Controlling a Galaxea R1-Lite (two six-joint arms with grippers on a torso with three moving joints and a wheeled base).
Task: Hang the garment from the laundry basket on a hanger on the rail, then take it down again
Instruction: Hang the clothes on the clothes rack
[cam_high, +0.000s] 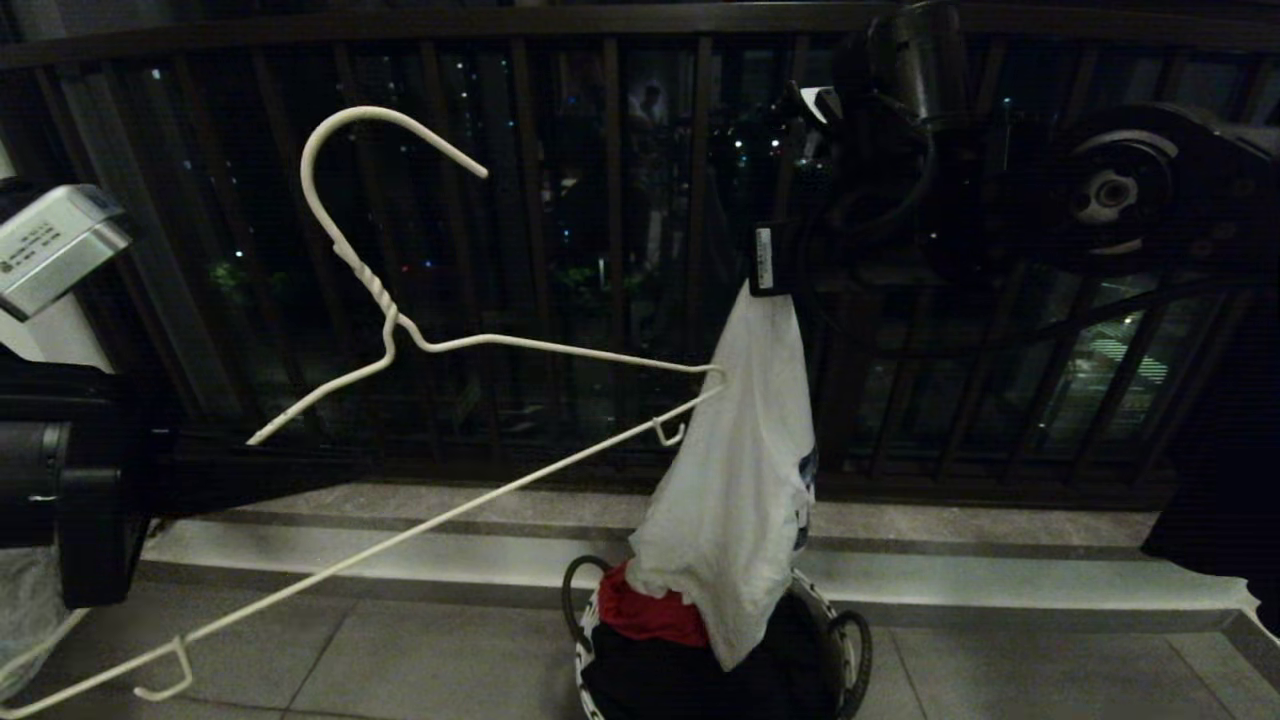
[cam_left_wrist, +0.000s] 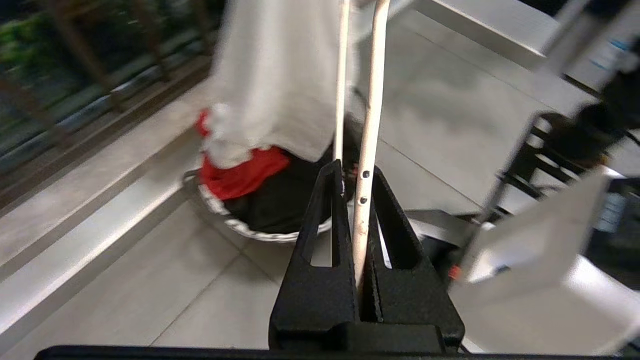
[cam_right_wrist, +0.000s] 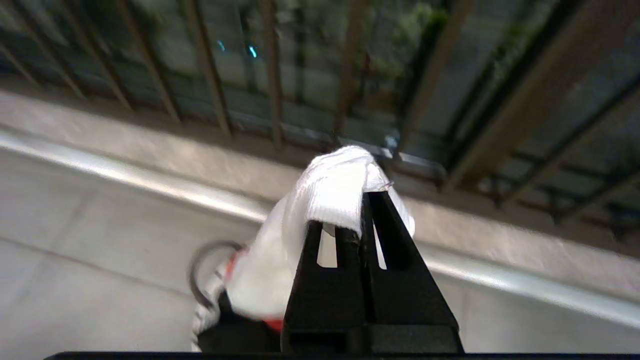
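Balcony railing (cam_high: 560, 250) behind | left tool (cam_left_wrist: 357, 200) pinches hanger (cam_high: 480, 345) | right tool (cam_right_wrist: 361, 220) pinches garment (cam_high: 735, 480) | basket (cam_high: 850, 650) partly hidden

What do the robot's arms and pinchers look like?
The arms are mostly black. The right arm has looping black cables, a round silver-grey joint cap and a small white label. The left arm carries a silver-grey box with printing. Each gripper, left gripper and right gripper, has two black wedge-shaped fingers with slot cut-outs.

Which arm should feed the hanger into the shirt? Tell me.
Probably the left. The left gripper is shut on the hanger, whose tip already sits at the shirt. The right gripper only holds the shirt up.
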